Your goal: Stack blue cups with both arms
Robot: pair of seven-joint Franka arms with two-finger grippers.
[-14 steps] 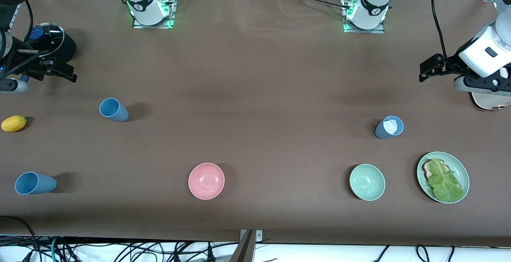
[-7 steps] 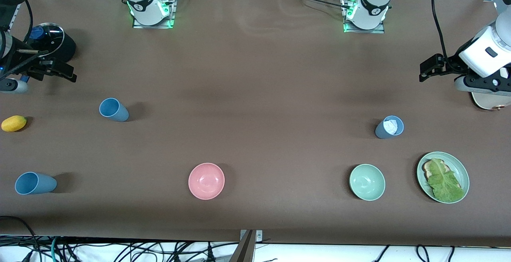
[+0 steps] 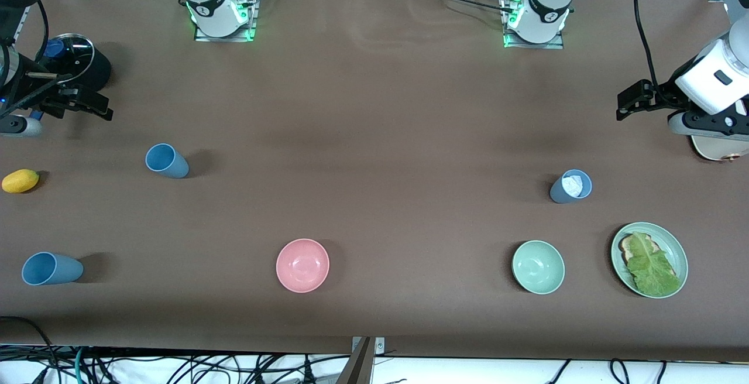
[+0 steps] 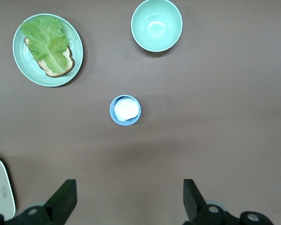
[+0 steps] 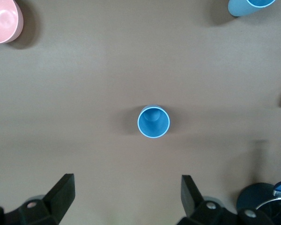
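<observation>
- Two big white robot arms w/ dark grey joint bands, round and smooth.
- Right arm base (image 3: pixel 217 6): white, on a metal plate, green lights glow at the bottom, small red bit on top, black mark on the band.
- Left arm base (image 3: pixel 535 12): same look, green glow, red bit, black cables run off it.
- Left gripper (image 4: pixel 129 202): black, two flat fingers.
- Right gripper (image 5: pixel 126 198): black too, silver screws near the fingers.

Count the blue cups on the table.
3 blue plastic cups: one toward the right arm's end; one nearer the camera; a greyish one holding something white, toward the left arm's end.
</observation>
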